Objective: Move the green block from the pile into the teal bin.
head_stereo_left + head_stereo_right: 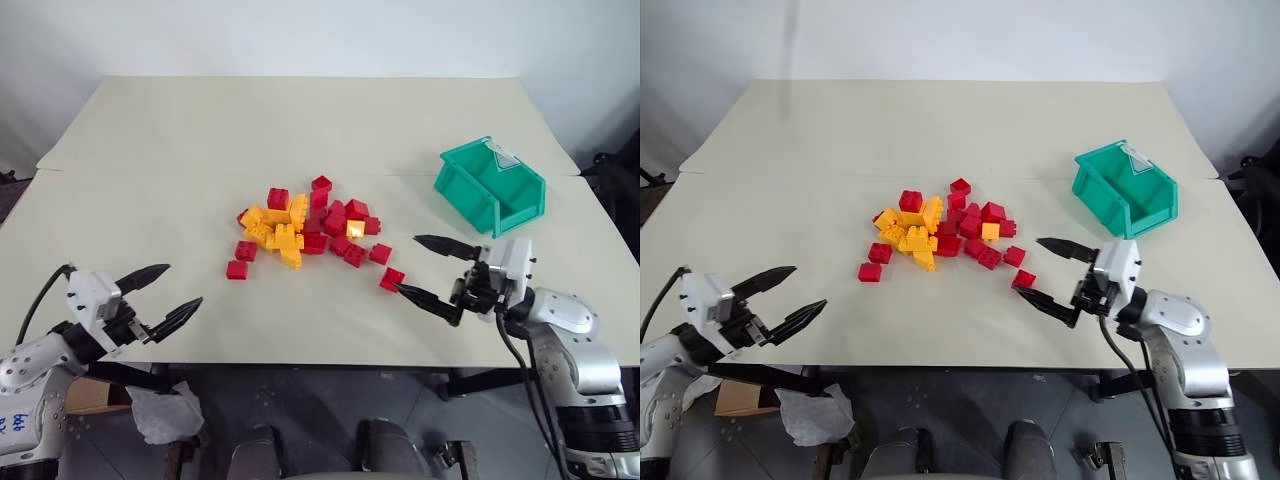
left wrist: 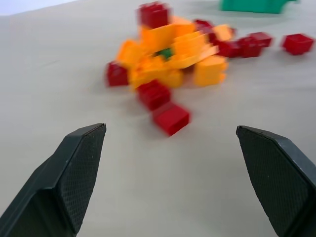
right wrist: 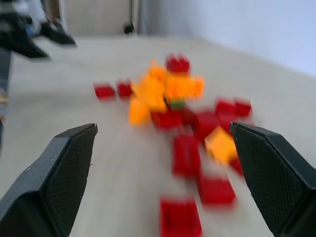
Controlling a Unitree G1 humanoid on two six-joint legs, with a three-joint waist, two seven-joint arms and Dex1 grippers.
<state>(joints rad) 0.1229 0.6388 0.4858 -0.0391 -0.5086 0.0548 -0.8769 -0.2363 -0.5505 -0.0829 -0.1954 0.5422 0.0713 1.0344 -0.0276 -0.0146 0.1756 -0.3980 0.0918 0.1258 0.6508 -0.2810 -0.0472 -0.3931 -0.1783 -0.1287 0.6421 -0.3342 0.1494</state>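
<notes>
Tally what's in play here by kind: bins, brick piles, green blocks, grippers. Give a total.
Teal bin: 1
Pile of red and yellow-orange bricks: 1
Green block, peeking out among the yellow-orange bricks: 1
Grippers: 2, the left gripper and the right gripper, both open and holding nothing
Total: 5

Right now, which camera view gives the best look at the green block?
The left wrist view: the green block peeks out as a small green patch between yellow-orange bricks in the pile. The right wrist view shows a fainter green sliver under the orange bricks. From the two eye views I cannot make it out.
</notes>
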